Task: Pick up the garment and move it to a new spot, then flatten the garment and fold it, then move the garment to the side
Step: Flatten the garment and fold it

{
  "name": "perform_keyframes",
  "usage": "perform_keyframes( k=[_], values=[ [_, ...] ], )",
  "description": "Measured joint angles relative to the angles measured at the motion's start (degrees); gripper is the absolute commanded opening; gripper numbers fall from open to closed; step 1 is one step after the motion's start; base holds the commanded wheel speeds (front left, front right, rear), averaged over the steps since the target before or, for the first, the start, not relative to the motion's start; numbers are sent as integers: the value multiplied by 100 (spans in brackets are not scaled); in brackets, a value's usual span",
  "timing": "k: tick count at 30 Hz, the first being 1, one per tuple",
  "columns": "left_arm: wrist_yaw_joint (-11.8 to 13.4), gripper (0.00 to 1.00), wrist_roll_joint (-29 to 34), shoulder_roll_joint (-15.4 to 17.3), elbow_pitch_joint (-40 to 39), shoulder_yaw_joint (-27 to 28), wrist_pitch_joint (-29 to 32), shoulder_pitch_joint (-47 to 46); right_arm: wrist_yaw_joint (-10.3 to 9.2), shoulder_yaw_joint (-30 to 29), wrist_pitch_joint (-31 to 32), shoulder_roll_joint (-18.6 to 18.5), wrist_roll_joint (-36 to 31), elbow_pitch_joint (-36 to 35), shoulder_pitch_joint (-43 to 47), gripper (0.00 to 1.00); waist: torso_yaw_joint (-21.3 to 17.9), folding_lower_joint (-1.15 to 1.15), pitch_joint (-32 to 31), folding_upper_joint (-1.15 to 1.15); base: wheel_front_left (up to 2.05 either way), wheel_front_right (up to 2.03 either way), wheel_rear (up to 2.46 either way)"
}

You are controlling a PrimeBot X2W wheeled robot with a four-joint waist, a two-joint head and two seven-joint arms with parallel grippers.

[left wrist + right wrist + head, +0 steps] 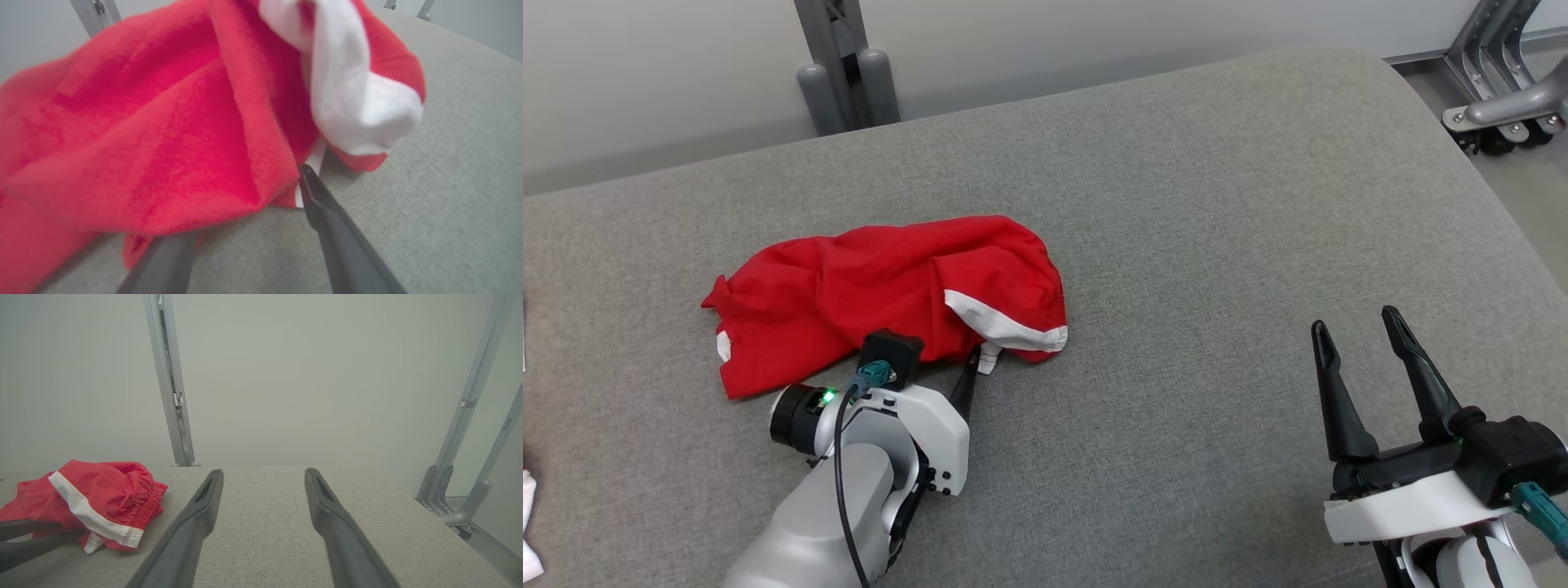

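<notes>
garment [882, 286]: red with white trim, crumpled centre-left of frame on grey cushion [1176, 204] | left gripper [939, 359]: jaws wide, nosing its lower edge, nothing pinched | right gripper [1354, 320]: lower right, spread wide, empty

A bare test lab: plain pale wall [286, 375], grey metal stand legs [1503, 98], and a grey fabric-padded worktable [1217, 204]

Head looks down, wrists low, garment [890, 294] shared
</notes>
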Motion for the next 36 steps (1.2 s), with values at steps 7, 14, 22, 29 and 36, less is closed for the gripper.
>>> perform_keyframes(
  k=[7,14,22,29,36],
  values=[
    [-162,0,100,-7,-49,125,-1,-65,0,-122,0,-1,0,-19,7,100,28,0,48,0,0,0,0],
    [-349,0,305,77,-326,142,-7,45,0,-192,0,0,36,2,59,100,350,0,-52,0,0,0,0],
    [-393,0,465,593,-806,45,164,48,0,-180,0,1,107,97,184,100,865,0,-307,0,0,0,0],
    [-278,0,633,1335,-2001,-211,1217,85,0,-135,-1,1,178,149,304,100,1135,0,-626,0,0,0,0],
    [288,0,694,2405,-4109,-397,2776,660,0,-175,0,0,210,136,396,100,1153,0,-689,0,0,0,0]
  ],
)
